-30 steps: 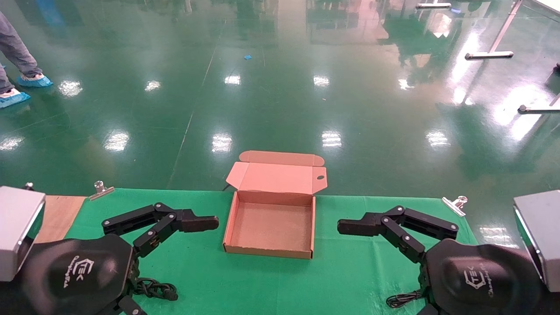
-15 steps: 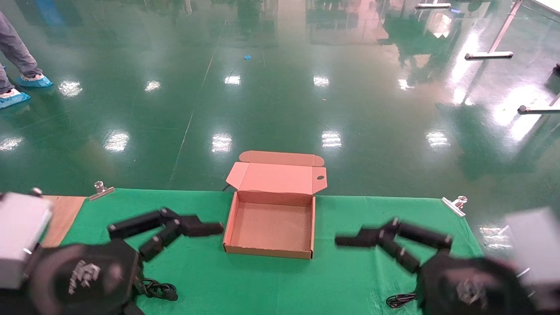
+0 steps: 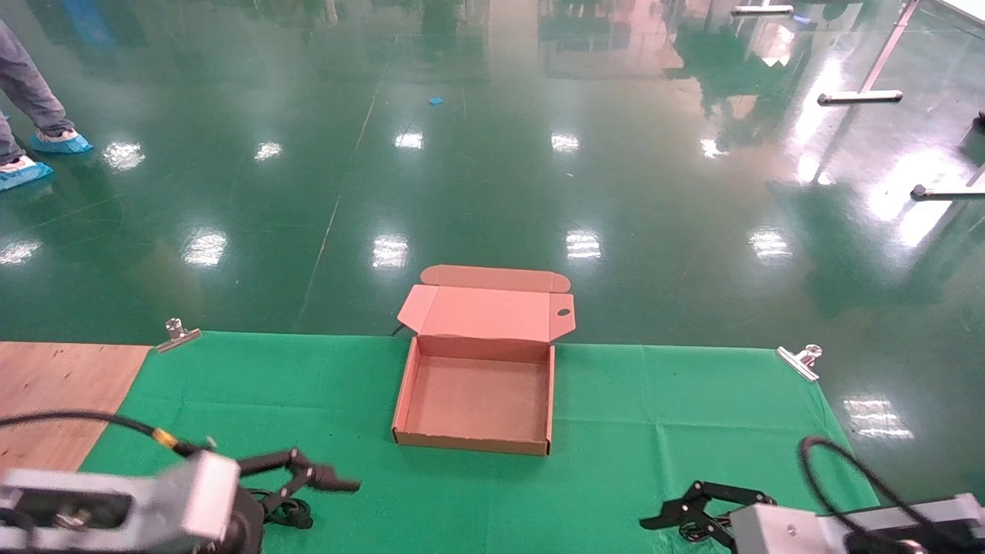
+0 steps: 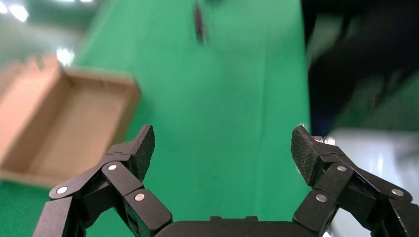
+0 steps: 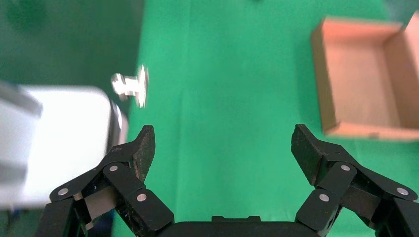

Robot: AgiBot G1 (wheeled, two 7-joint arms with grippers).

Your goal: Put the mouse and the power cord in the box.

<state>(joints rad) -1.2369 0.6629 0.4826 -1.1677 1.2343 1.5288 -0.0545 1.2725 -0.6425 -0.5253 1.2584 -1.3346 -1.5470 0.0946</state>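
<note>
At the counter's near left edge the left gripper [image 3: 308,477] hangs low with its jaws spread wide and empty. Just beside it lies a dark coil, probably the power cord [image 3: 286,512], though it is partly hidden. The box [image 3: 475,446] sits open at mid-counter, its lid tipped back over the far edge, bare green cloth [image 3: 662,415] on both sides. At the near right edge the right gripper [image 3: 692,512] holds its jaws wide and empty.
</note>
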